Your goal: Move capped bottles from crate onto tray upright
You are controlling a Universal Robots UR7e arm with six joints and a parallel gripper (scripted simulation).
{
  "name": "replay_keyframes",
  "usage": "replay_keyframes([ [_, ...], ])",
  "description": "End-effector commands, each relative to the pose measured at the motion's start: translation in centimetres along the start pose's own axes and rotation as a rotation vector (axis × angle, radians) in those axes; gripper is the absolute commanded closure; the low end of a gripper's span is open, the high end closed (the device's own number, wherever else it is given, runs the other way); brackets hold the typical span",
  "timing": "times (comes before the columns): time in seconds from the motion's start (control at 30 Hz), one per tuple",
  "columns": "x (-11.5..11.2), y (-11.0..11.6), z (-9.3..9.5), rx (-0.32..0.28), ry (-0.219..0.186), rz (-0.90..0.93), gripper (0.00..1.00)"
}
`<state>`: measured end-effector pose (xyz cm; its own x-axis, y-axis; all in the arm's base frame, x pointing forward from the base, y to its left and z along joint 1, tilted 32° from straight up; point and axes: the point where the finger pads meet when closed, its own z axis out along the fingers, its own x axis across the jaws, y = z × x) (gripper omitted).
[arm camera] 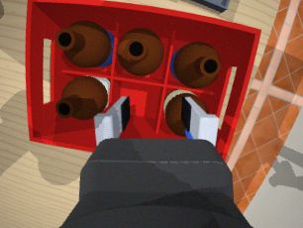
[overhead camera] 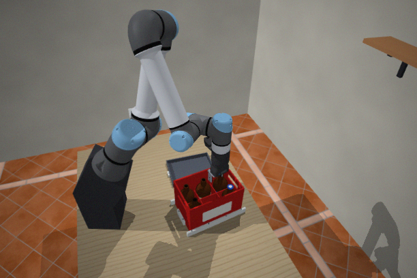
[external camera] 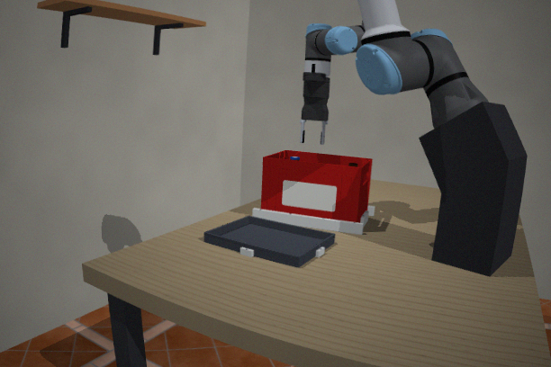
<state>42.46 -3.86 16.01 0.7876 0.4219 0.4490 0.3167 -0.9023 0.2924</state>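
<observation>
A red crate [overhead camera: 197, 214] [external camera: 270, 178] [arm camera: 36, 127] holds several brown bottles. Three open bottles [arm camera: 82, 43] [arm camera: 140, 50] [arm camera: 198, 62] fill the row nearest the tray, and another open one [arm camera: 82, 97] stands in a corner of the other row. One bottle with a blue cap [overhead camera: 230, 187] [external camera: 294, 157] [arm camera: 172, 109] stands in the opposite corner of that row, partly hidden by a finger. The dark grey tray [overhead camera: 185, 165] [external camera: 266, 238] lies empty beside the crate. My gripper [overhead camera: 218, 177] [external camera: 312, 138] [arm camera: 155, 107] is open and empty, a little above the crate, over the cell next to the capped bottle.
The crate rests on a white base rail [external camera: 306, 220] on the wooden table [overhead camera: 204, 254] [external camera: 315, 304]. The robot's black pedestal [overhead camera: 99, 196] [external camera: 477, 187] stands at one end of the table. A wall shelf [external camera: 117, 12] [overhead camera: 392, 50] hangs high, away from the table.
</observation>
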Motion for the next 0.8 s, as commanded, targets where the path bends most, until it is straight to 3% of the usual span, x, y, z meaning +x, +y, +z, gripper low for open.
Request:
replay_keyframes([
  [0.0, 0.3, 0.2, 0.0, -0.001, 0.001, -0.013, 0.00],
  [0.47, 3.9, 3.2, 0.6, -0.001, 0.000, -0.192, 0.00],
  [0.57, 3.1, 2.6, 0.4, -0.003, 0.003, -0.157, 0.00],
  [0.77, 4.1, 3.4, 0.6, -0.003, 0.002, -0.234, 0.00],
])
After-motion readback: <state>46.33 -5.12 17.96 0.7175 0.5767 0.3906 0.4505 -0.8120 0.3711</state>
